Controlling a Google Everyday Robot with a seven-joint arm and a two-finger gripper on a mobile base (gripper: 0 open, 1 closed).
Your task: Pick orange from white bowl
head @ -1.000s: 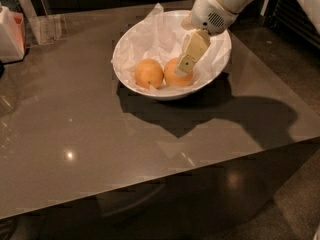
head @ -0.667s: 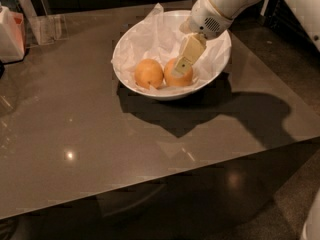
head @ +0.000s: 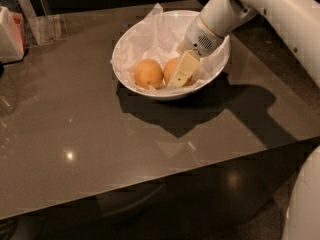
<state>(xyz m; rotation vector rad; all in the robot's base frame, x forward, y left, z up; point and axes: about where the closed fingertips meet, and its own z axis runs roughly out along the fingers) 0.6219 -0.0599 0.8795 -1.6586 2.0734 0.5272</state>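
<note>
Down inside the white bowl (head: 119,51), at the far side of the grey table (head: 100,139), the gripper (head: 179,77) reaches in from the right against the orange (head: 170,70). A paler fruit (head: 148,73) sits just left. Whether the gripper is spread or pinching cannot be told.

A glossy, dark grey-brown tabletop (head: 100,134) is carrying three things. The white bowl (head: 186,18) is sitting toward the far right part of it and casting a broad dark shadow (head: 200,109) onto the surface in front and to the right. A clear plastic stand (head: 44,28) is standing at the far left corner. Just beside it, a white box (head: 9,34) with a reddish side is resting at the left edge. The tool (head: 179,76) is reaching down into the bowl from the upper right, above the tabletop.
</note>
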